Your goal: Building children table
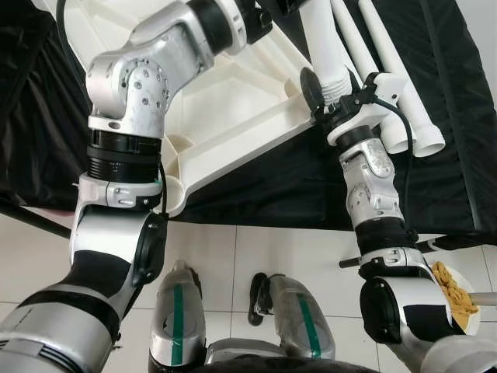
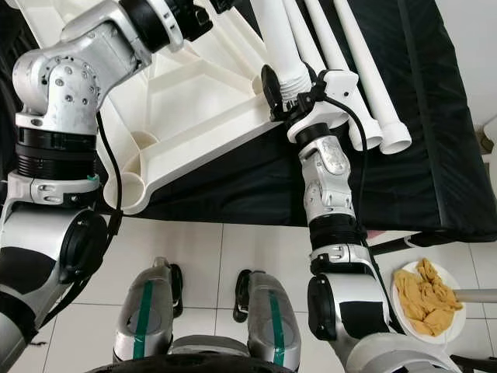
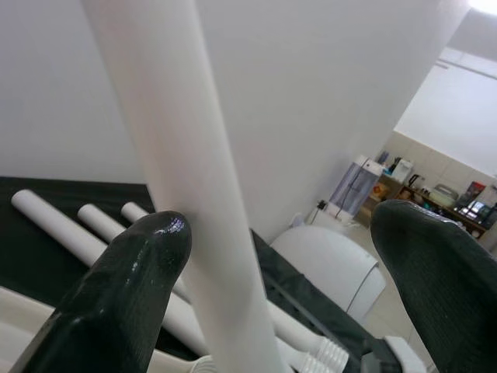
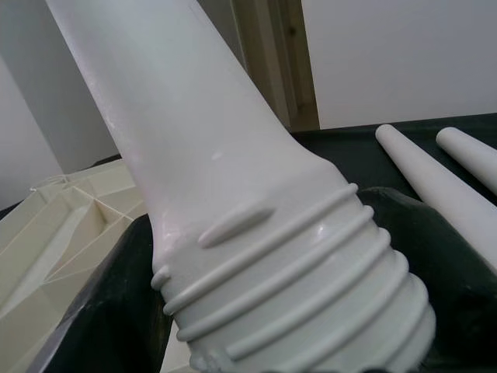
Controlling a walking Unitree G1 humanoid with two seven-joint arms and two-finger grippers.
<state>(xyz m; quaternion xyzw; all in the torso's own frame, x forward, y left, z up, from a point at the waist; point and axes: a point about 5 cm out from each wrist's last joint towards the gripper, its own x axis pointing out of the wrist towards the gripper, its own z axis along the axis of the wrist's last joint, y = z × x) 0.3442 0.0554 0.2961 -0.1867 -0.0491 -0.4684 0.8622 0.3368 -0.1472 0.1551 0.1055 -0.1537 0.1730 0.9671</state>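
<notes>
A lived-in home interior is indicated. White floor tiles (image 2: 217,256) are laid below a worktop (image 2: 435,155) draped in black cloth. A basin with a yellow cloth (image 2: 427,299) is set on the floor at four o'clock. Plain white walls (image 3: 326,93), a cluttered kitchen counter (image 3: 443,198) and a doorway (image 4: 283,62) are seen beyond.

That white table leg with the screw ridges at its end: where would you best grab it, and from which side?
On the smooth round shaft of the leg, just above the threads, coming from the side so the jaws close across it. The shaft is even and slim enough to span; gripping the ridges would block screwing it into the tabletop. The right gripper holds it by the threaded end.
</notes>
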